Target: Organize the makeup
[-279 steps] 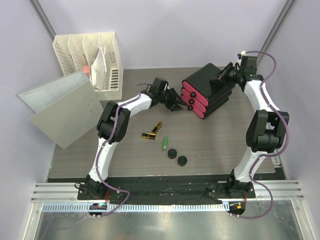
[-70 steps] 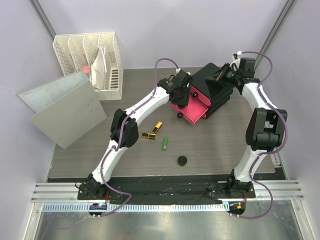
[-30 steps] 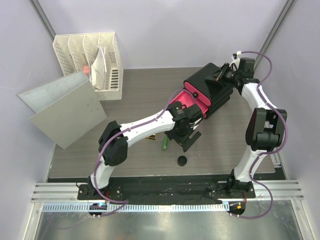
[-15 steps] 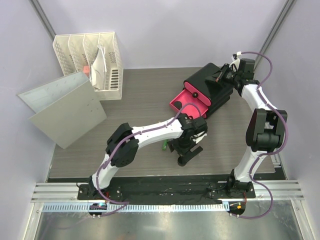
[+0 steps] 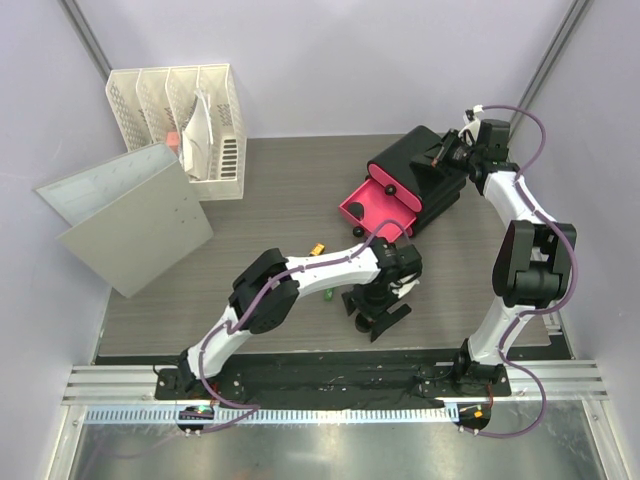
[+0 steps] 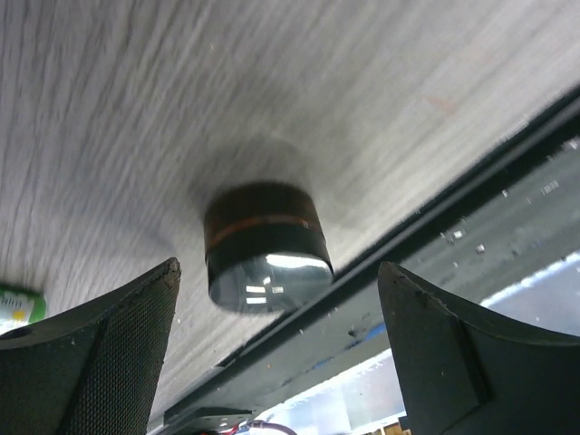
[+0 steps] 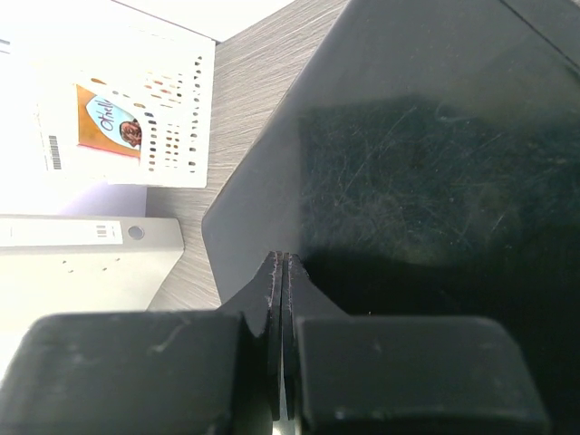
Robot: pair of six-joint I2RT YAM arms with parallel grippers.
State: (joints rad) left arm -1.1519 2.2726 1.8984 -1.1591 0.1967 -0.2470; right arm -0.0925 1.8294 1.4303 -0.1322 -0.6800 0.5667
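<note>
Our left gripper (image 6: pixel 272 353) hangs wide open over the round black disc (image 6: pixel 265 245), which sits on the table (image 6: pixel 362 100) between its fingers, untouched. Our right gripper (image 7: pixel 281 362) is clenched empty above the black box (image 7: pixel 435 163).

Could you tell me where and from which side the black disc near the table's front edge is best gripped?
Grip the disc across its round side wall, coming straight down. It lies flat, and the open left end effector already straddles it.
</note>
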